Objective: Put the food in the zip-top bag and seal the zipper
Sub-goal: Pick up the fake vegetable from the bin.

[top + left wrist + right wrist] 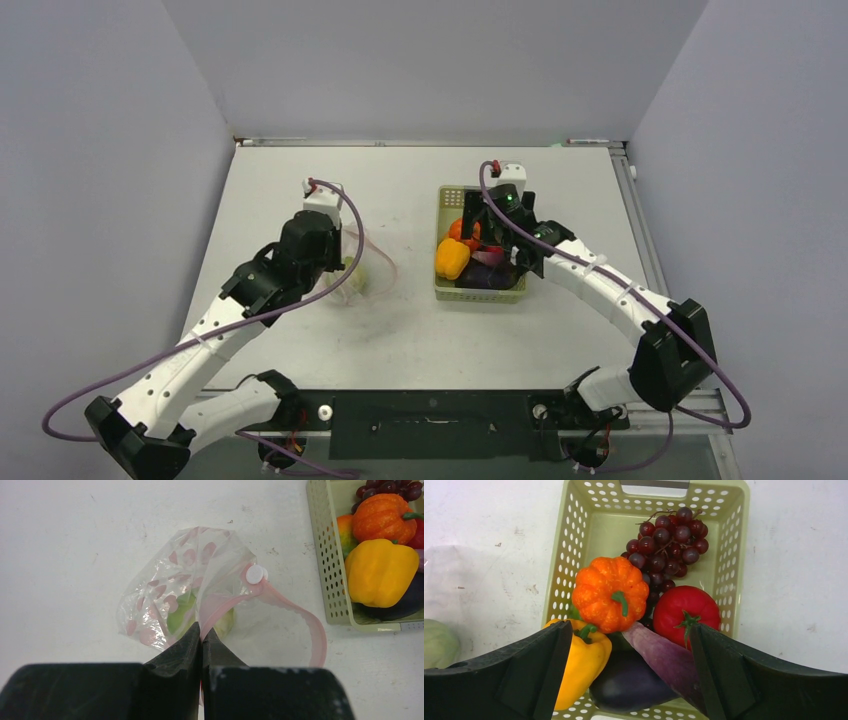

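**One Piece Bagged, a Basketful to Go**

The left gripper (201,634) pinches its fingers tight on the near edge of the zip-top bag (190,570), which lies crumpled on the white table (400,330), left of the pale green basket (568,555). The bag's mouth gapes open, and the pink zipper (300,617) trails loose in a curve toward the basket, its white slider (256,574) sitting at the bend. One green piece (179,616) shows through the dotted film, apparently the only food inside so far.

Over the basket, the right gripper (629,630) hangs with its jaws spread wide and nothing between them. It points down at the heap below: an orange pumpkin (610,592), a red tomato (684,607), a bunch of dark grapes (669,545), a yellow pepper (581,665), a purple eggplant (631,685) and a long purplish piece. The eggplant and the long piece show between the open fingers, though which piece the arm is after cannot be told.

By this reckoning the job has barely begun. At least six items lie in the basket, each to be carried across to the held-open bag, and the zipper can be run shut only once the last is in. The eggplant, the largest of the pieces, looks the tightest fit for so small a mouth.
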`<state>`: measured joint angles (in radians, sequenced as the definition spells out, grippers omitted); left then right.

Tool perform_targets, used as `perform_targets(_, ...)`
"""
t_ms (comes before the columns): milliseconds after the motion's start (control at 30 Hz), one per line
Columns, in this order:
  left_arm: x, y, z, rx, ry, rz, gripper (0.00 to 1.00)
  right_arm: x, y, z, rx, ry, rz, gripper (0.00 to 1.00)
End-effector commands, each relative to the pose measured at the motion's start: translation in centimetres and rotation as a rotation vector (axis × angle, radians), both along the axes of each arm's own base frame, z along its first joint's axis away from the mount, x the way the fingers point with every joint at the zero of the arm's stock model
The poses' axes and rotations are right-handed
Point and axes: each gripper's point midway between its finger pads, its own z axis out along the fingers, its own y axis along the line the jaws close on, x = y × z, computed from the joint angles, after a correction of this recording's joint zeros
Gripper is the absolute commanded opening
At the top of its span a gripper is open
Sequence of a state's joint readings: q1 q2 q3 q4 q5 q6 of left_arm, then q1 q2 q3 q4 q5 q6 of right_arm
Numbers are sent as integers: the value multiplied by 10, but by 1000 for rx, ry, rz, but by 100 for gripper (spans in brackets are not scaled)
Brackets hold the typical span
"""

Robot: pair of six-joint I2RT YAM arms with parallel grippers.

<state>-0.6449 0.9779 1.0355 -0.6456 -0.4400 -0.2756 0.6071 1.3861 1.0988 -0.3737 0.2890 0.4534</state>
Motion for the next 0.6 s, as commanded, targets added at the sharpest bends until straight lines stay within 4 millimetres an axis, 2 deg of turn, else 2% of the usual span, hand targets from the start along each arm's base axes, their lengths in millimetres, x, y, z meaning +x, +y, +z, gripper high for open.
perform_targets(0,5,1,18,-37,-66,5,0,11,12,-5,81,13,23,91)
perform_targets(567,4,2,20,-46,-71,-3,0,32,35,-41,136,83,42,90)
